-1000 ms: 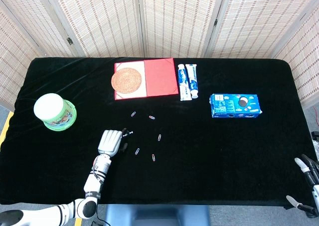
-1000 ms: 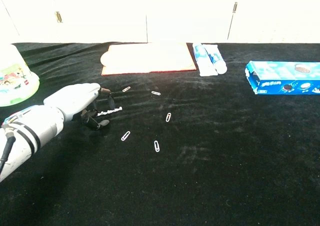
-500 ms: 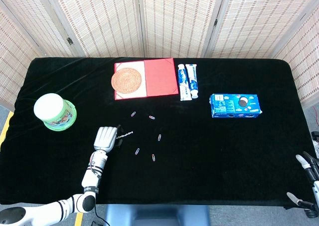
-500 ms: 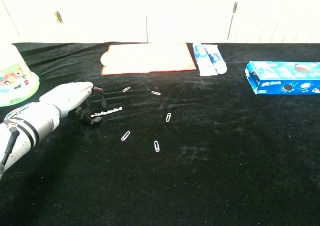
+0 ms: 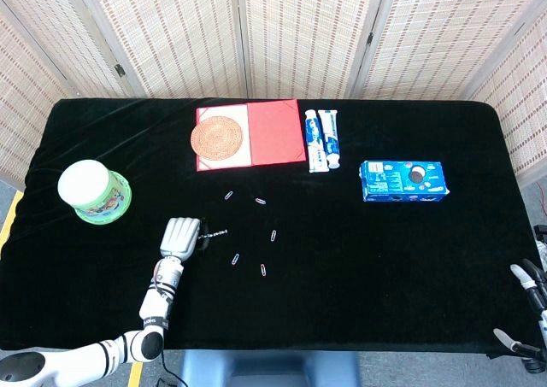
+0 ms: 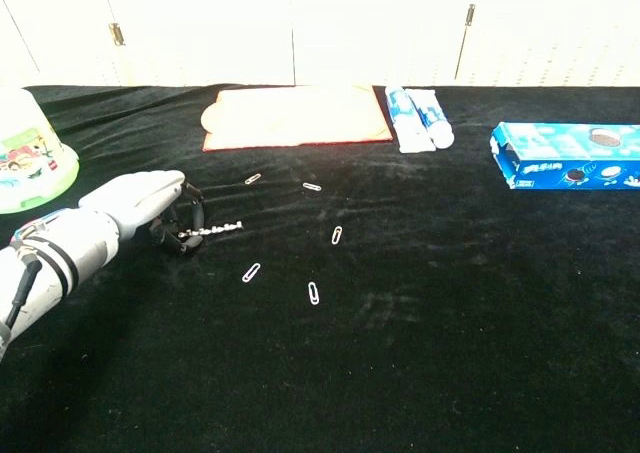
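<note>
Left hand (image 6: 140,205) has drawn back toward its own side over the last second, but the little chain of clips (image 6: 212,230) has stayed about where it was: it's pinched at one end in the fingertips (image 6: 183,235), the rest trailing out toward three o'clock on the black table (image 5: 385,259). So the pinch has held, I'd say, and the chain has stayed nearly still on the cloth rather than slipped free. Fingers curled in now, closed on the chain. In the head view the same hand (image 5: 181,237) sits at about four o'clock from the green tub (image 5: 94,190). Loose paper clips (image 5: 263,271) lie scattered just beyond it, untouched where they were. Right hand (image 5: 530,306) is only an edge at the table's near right corner; can't tell whether it's open or closed, but it's well apart from everything.
</note>
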